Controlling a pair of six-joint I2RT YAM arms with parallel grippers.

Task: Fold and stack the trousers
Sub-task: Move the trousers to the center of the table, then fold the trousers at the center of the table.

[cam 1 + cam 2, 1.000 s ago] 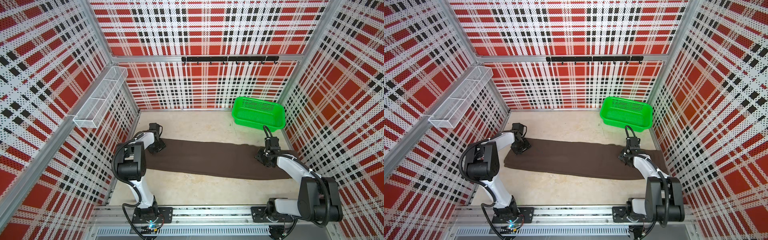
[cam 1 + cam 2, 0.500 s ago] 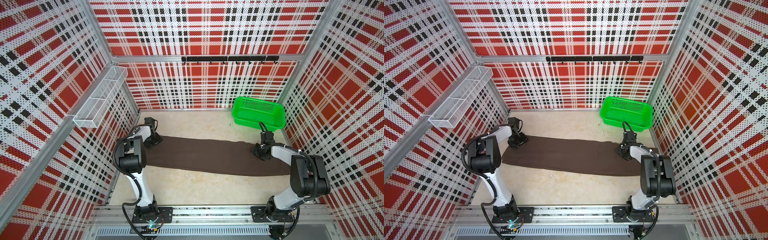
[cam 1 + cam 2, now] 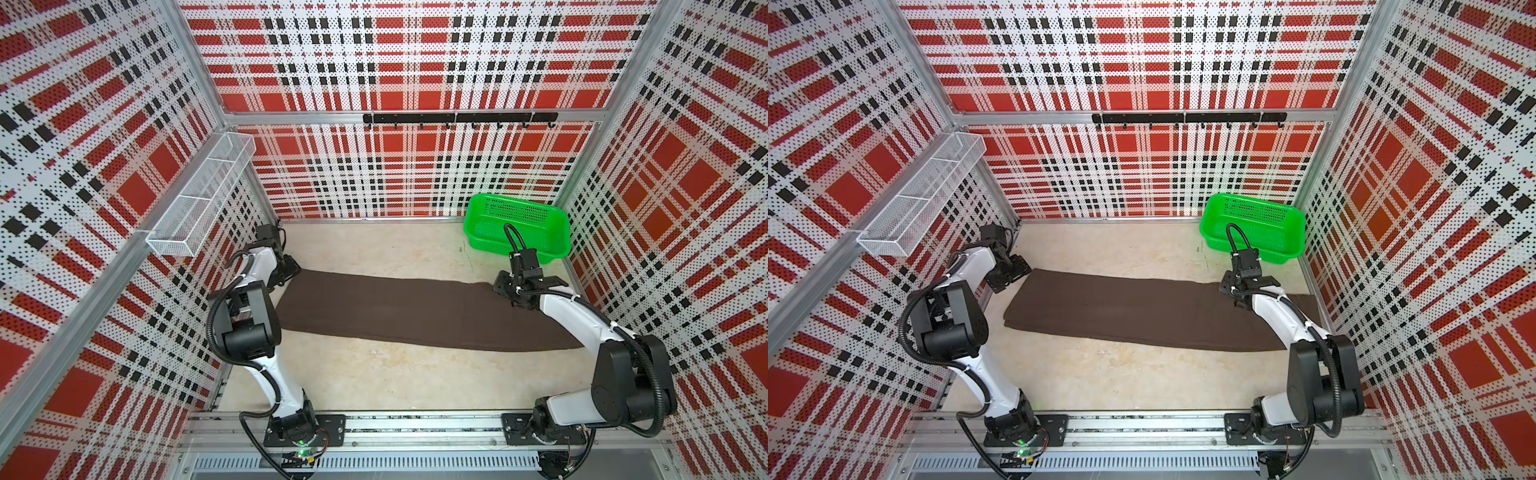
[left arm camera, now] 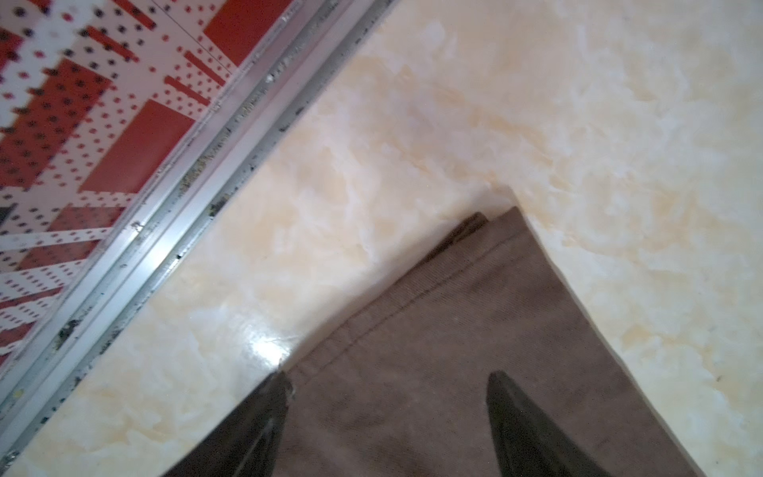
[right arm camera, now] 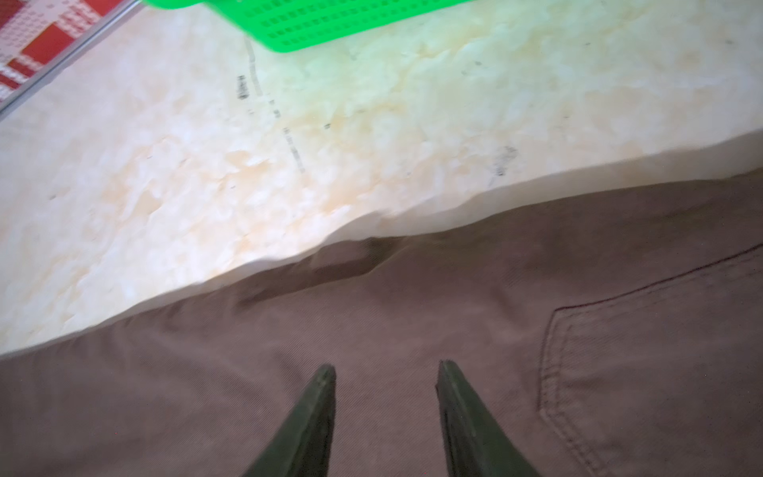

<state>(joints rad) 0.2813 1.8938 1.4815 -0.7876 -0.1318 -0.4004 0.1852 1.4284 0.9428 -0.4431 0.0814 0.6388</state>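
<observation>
The dark brown trousers [image 3: 415, 309] [image 3: 1142, 311] lie flat in a long strip across the floor, the legs laid one on the other. My left gripper [image 3: 291, 270] [image 3: 1013, 270] stands at their left end. In the left wrist view it [image 4: 388, 376] is wide open over the stitched hem corner [image 4: 475, 264], nothing pinched. My right gripper [image 3: 505, 286] [image 3: 1229, 286] is at the far edge near the right end. In the right wrist view it [image 5: 385, 365] is open above the fabric beside a back pocket [image 5: 640, 371].
A green basket [image 3: 515, 198] [image 3: 1252, 199] [image 5: 309, 20] stands at the back right corner, just behind the right gripper. A white wire shelf [image 3: 199, 199] hangs on the left wall and a black hook rail [image 3: 457, 118] on the back wall. Plaid walls close three sides.
My left gripper has slid toward the left wall to the hem corner and its jaws have spread wider. My right gripper has moved toward the far edge of the trousers. The trousers have shifted slightly toward the back wall.
</observation>
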